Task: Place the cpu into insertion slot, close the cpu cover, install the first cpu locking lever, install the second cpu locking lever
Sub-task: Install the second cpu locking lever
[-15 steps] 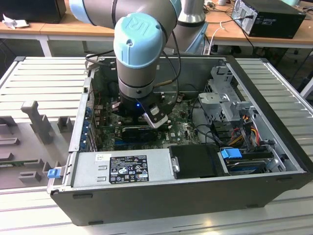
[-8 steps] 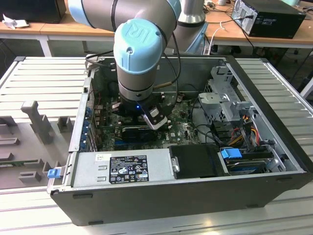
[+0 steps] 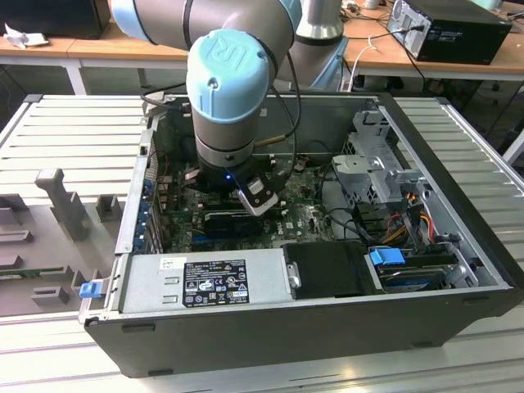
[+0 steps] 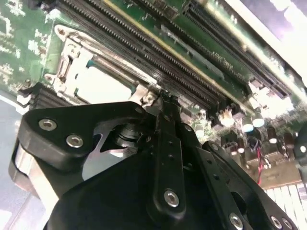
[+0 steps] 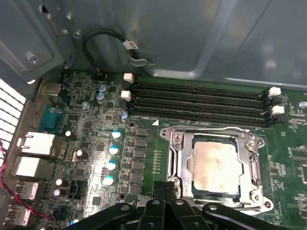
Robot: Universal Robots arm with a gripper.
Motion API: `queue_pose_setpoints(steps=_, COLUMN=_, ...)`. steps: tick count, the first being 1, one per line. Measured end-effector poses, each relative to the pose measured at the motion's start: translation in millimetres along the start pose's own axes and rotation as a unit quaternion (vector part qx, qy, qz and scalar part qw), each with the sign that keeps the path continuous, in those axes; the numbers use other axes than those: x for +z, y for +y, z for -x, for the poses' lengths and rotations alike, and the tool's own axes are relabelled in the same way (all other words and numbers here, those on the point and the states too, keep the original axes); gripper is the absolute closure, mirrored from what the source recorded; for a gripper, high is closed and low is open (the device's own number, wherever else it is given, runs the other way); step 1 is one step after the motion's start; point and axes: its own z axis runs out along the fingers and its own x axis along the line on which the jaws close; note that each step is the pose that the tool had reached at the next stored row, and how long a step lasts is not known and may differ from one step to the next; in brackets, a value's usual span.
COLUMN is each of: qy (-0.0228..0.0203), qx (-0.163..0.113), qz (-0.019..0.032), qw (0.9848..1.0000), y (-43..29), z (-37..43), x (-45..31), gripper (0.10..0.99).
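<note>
Fingers [image 5: 165, 188] pressed together, holding nothing, hover at the socket's edge; cpu [image 5: 215, 166] sits in the slot [image 5: 175, 165] with the cover [image 5: 249, 140] down around it.

an open computer case [image 3: 458, 205] lies on a slatted metal table [image 3: 74, 123]. inside, a green motherboard [image 5: 86, 143] carries four long black memory slots [image 5: 196, 103] side by side, with white latches at their ends. a row of round capacitors [image 5: 111, 165] stands near rear port connectors [image 5: 33, 143]. a looped black cable [image 5: 108, 40] hangs against the case wall. in the exterior view, a labelled power supply [image 3: 205, 278] sits along the near edge, with a drive cage [image 3: 377, 168] toward the exterior view's right and a blue latch [image 3: 386, 257] near it.
</note>
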Motion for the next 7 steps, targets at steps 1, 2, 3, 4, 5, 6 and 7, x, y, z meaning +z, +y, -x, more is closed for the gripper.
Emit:
queue_pose_setpoints(steps=1, qy=0.0000, qx=0.000, qz=0.0000, qw=1.0000, y=1.7, z=0.1, x=-4.3, gripper=0.980)
queue_pose_setpoints(steps=2, qy=0.0000, qx=0.000, qz=0.0000, qw=1.0000, y=2.7, z=0.2, x=-6.8, gripper=0.980)
queue_pose_setpoints(steps=3, qy=0.0000, qx=0.000, qz=0.0000, qw=1.0000, y=3.6, z=0.2, x=-9.0, gripper=0.980)
queue_pose_setpoints(steps=4, qy=0.0000, qx=0.000, qz=-0.0001, qw=1.0000, y=4.9, z=0.3, x=-12.2, gripper=0.980)
queue_pose_setpoints(steps=5, qy=0.0001, qx=0.000, qz=-0.0001, qw=1.0000, y=6.3, z=0.4, x=-15.8, gripper=0.980)
queue_pose_setpoints(steps=6, qy=0.0000, qx=0.000, qz=-0.0001, qw=1.0000, y=7.3, z=0.5, x=-18.1, gripper=0.980)
queue_pose_setpoints(steps=7, qy=0.0000, qx=0.000, qz=0.0000, qw=1.0000, y=7.3, z=0.5, x=-18.1, gripper=0.980)
